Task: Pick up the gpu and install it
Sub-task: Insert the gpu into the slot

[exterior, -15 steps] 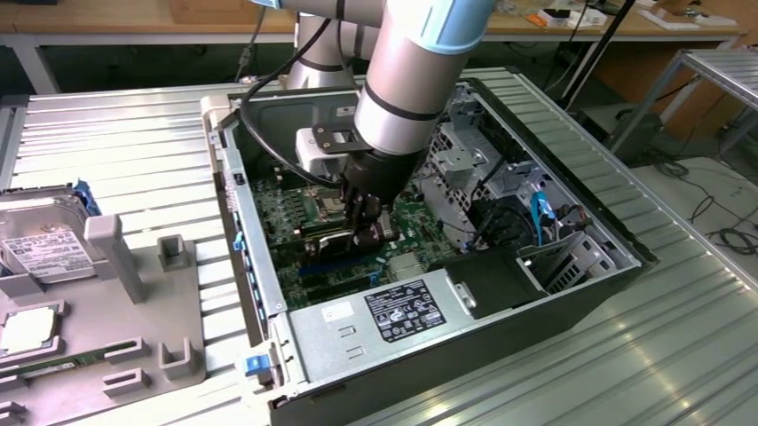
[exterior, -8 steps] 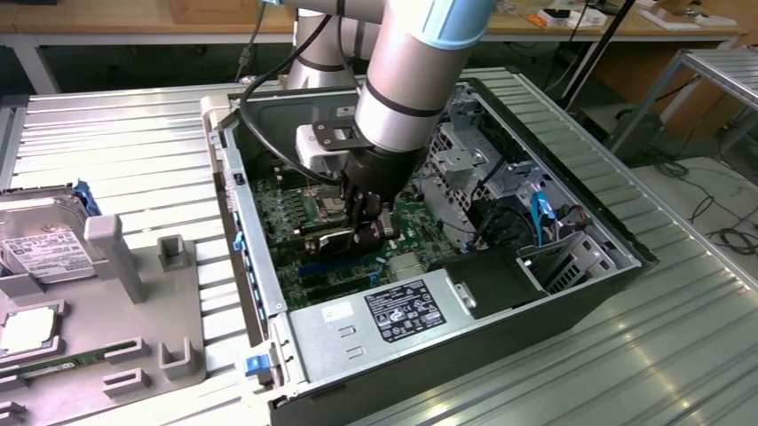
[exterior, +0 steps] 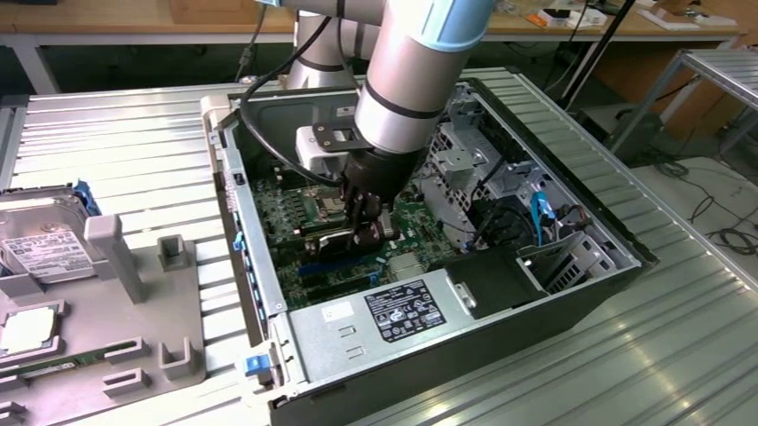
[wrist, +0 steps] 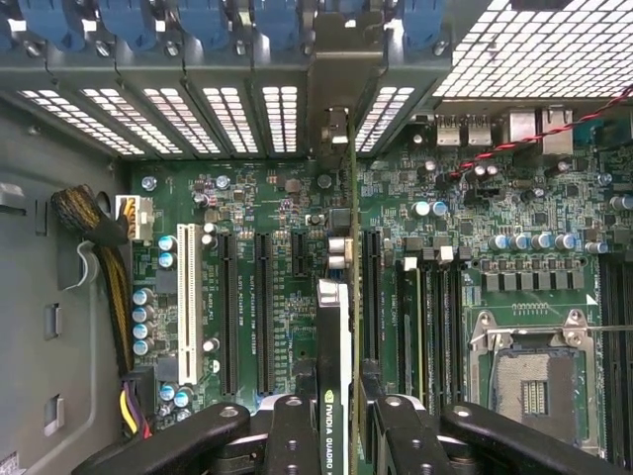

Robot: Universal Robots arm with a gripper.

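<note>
Inside the open computer case [exterior: 569, 293], my gripper [exterior: 365, 232] hangs low over the green motherboard [exterior: 279, 209]. It is shut on the gpu [exterior: 341, 241], a thin black card held on edge. In the wrist view the gpu [wrist: 334, 336] runs edge-on away from my gripper [wrist: 341, 427], with an NVIDIA Quadro label on its side and black fingers [wrist: 295, 435] clamping both faces. The card stands over the motherboard [wrist: 287, 213] between the long black expansion slots [wrist: 265, 307]. Its far end reaches toward the rear slot openings [wrist: 282, 119]. I cannot tell whether its edge touches a slot.
A white slot [wrist: 186, 302], a cable bundle [wrist: 99, 247] and the empty CPU socket [wrist: 534, 381] lie around the card. The power supply [exterior: 397, 306] and drive cage [exterior: 474, 164] crowd the case. On the exterior view's left, a grey fixture [exterior: 142, 293] holds a hard drive [exterior: 42, 240] and a memory stick [exterior: 59, 364].
</note>
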